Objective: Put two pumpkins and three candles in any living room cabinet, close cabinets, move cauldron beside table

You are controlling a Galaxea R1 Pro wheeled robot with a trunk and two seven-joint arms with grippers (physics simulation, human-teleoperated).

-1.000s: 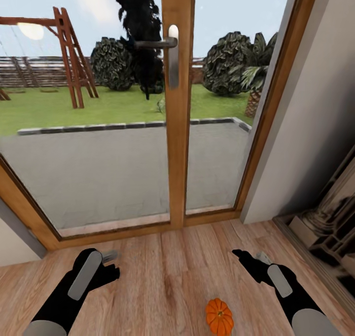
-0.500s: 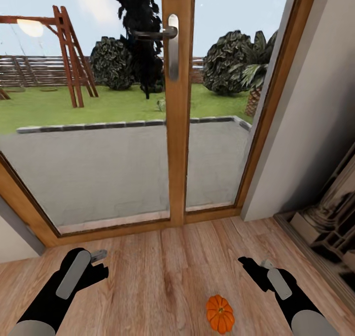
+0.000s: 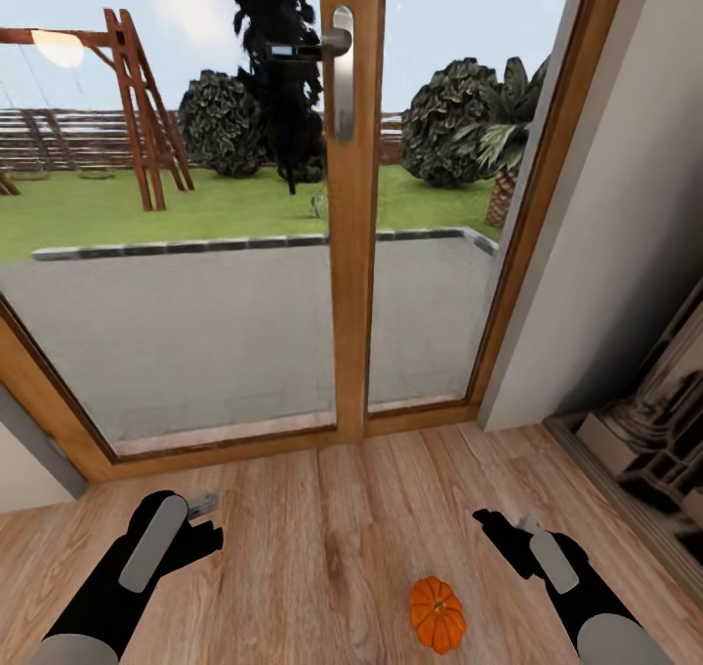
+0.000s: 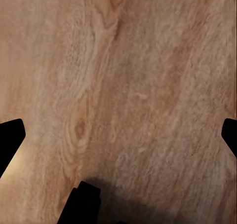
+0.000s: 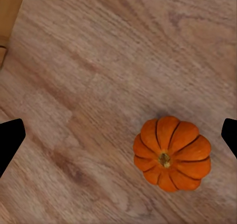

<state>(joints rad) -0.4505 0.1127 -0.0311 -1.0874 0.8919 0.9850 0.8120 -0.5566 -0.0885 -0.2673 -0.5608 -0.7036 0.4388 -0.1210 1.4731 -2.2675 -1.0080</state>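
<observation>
Indoors, pumpkin [image 3: 436, 614] sits on wooden floor [image 3: 322, 548] before glazed door [image 3: 347, 206].

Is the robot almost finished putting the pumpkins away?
Not by these pictures. One pumpkin sits upright on the wooden floor by the glass door, so it still has to go in a cabinet. In hand: nothing. The right gripper hangs open near the pumpkin, and the left gripper is open over bare floor. The other pumpkin, candles, cabinet and cauldron can't be judged here.
</observation>
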